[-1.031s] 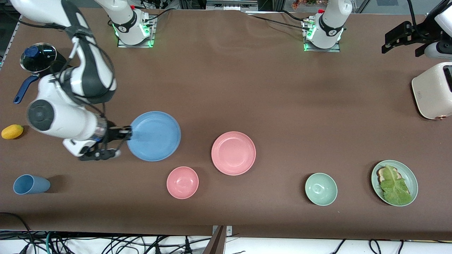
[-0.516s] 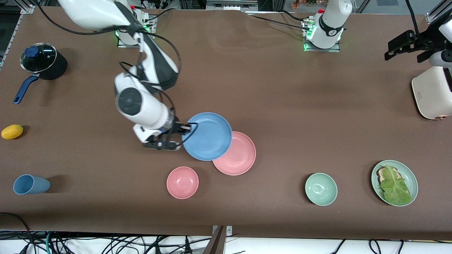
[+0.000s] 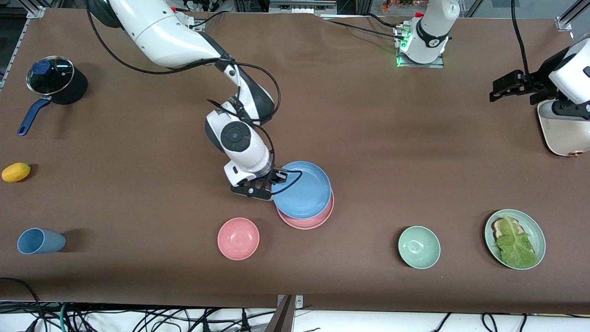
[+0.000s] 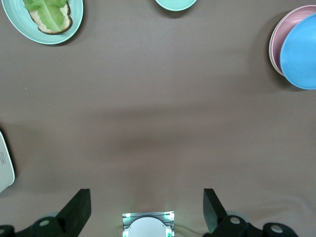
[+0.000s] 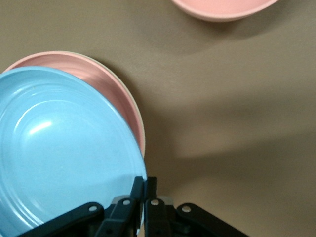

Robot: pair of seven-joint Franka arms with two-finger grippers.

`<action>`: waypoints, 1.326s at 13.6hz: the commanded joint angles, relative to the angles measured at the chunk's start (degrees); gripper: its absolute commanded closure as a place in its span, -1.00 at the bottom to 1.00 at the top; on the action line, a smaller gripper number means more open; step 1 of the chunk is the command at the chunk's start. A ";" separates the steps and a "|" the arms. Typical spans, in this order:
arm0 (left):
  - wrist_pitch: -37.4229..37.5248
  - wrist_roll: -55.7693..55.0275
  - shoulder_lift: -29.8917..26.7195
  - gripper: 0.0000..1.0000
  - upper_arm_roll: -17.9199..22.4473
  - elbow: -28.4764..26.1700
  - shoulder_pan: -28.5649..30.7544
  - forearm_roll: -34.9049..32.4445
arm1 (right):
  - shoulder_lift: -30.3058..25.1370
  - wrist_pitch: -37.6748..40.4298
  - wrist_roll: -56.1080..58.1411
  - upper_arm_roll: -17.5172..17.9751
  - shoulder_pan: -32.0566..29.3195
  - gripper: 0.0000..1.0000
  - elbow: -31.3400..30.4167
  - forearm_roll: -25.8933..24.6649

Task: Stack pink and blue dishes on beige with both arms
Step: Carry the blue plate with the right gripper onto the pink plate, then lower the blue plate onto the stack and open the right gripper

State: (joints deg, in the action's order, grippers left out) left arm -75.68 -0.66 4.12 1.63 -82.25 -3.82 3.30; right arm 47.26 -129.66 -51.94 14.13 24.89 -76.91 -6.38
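Front view: the right gripper (image 3: 276,177) holds the smooth round light-blue plastic plate (image 3: 304,190) over the pink plate (image 3: 308,222).
Its fingers (image 5: 137,190) pinch the rim; the left gripper (image 4: 143,210) waits, spread open, above bare brown desk (image 3: 392,152).

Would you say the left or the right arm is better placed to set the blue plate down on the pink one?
The right. The right gripper is shut on the blue plate's rim and holds it over the pink plate. The left gripper hangs open near the toaster, holding nothing.
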 commanded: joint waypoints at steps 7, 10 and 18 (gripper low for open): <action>0.62 1.27 -0.69 -1.00 -0.14 1.48 0.48 -0.84 | 4.06 -1.73 -1.32 -1.21 1.30 1.00 4.84 -1.09; 0.62 1.36 -0.70 -1.00 -0.14 1.39 0.48 -0.84 | 4.15 -2.26 -2.11 -1.21 1.30 1.00 4.84 -1.09; 0.71 1.63 -2.01 -1.00 -1.02 0.95 -0.05 -0.84 | 3.10 1.75 -0.88 -2.70 1.12 -0.12 5.10 -1.79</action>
State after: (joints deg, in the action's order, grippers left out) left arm -75.56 -0.22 2.96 0.90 -81.33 -3.73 3.30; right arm 50.36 -131.31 -52.70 12.68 25.59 -73.92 -6.84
